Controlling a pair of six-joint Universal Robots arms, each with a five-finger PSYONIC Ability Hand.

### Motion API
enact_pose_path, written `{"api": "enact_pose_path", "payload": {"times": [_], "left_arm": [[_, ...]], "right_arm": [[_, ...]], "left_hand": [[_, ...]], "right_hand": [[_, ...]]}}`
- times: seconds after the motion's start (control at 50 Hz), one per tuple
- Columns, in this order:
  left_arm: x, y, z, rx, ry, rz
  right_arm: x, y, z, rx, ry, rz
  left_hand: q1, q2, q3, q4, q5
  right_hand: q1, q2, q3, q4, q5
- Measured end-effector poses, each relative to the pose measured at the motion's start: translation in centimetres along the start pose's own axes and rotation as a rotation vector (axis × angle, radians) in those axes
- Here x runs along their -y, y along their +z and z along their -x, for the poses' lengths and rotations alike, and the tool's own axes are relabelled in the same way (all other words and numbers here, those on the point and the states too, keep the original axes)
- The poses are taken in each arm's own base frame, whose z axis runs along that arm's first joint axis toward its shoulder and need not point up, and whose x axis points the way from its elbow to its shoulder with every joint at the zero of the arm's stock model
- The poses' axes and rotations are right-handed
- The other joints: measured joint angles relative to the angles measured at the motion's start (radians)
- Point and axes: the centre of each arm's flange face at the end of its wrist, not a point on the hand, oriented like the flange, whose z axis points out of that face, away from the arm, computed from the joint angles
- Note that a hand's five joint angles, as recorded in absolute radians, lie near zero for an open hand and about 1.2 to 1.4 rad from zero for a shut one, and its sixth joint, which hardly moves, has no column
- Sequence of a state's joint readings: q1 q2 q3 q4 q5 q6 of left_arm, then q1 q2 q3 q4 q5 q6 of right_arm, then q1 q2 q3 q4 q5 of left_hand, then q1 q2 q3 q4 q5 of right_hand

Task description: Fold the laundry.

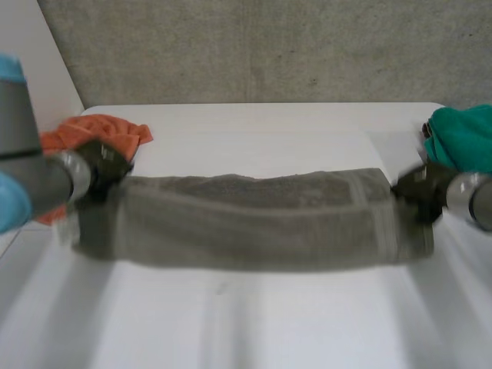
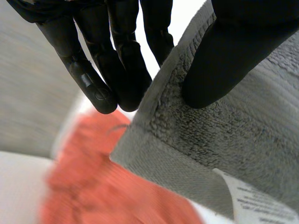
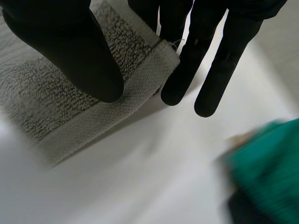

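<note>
Beside the orange cloth (image 1: 100,131), my left hand (image 1: 104,161) pinches the grey towel (image 1: 254,219) at its left corner, thumb on top. The towel stretches across the white table (image 1: 254,323) between my hands; I judge I'm mid-fold. My right hand (image 1: 419,188) pinches the right corner, near the teal cloth (image 1: 461,138). Next, both corners must travel evenly.

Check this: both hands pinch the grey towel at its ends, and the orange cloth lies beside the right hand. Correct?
No: the orange cloth lies beside the left hand, as the head view shows. The right hand pinches the grey towel too.
</note>
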State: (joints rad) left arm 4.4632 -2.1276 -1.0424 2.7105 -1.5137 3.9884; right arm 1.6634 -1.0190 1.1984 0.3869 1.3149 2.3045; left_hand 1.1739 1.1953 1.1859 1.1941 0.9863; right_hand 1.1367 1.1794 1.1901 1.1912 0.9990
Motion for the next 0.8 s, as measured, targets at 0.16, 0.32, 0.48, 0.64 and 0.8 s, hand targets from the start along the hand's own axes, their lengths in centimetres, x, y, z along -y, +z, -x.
{"api": "enact_pose_path", "payload": {"times": [0.16, 0.32, 0.48, 0.64, 0.8], "left_arm": [[10.6, -1.3, 9.3, 0.423, -0.278, -0.502], [14.9, -5.7, 15.9, 0.686, -0.529, -0.945], [12.1, -2.5, 14.5, 0.655, -0.559, -0.87], [7.4, 2.4, 9.3, 0.492, -0.567, -0.673], [1.0, 6.2, 0.8, 0.257, -0.501, -0.419]], "right_arm": [[10.4, 0.0, -9.4, -0.445, 0.217, -0.584], [15.2, -3.8, -14.2, -0.658, 0.358, -1.084], [14.4, -2.9, -13.0, -0.637, 0.375, -1.065], [10.8, 1.3, -9.3, -0.492, 0.391, -0.819], [3.8, 5.8, -3.2, -0.308, 0.363, -0.473]], "left_hand": [[0.0, 0.0, 0.0, 0.0, 0.0], [0.0, 0.001, 0.0, 0.001, 0.0], [0.0, 0.001, 0.0, 0.001, 0.0], [0.0, 0.002, 0.003, 0.003, 0.0], [0.0, 0.003, 0.003, 0.003, 0.0]], "right_hand": [[0.0, 0.0, 0.001, 0.0, 0.0], [0.0, 0.0, 0.001, 0.0, 0.005], [0.0, 0.0, 0.001, 0.0, 0.007], [0.0, 0.0, 0.001, 0.0, 0.007], [0.0, 0.0, 0.001, 0.0, 0.007]]}}
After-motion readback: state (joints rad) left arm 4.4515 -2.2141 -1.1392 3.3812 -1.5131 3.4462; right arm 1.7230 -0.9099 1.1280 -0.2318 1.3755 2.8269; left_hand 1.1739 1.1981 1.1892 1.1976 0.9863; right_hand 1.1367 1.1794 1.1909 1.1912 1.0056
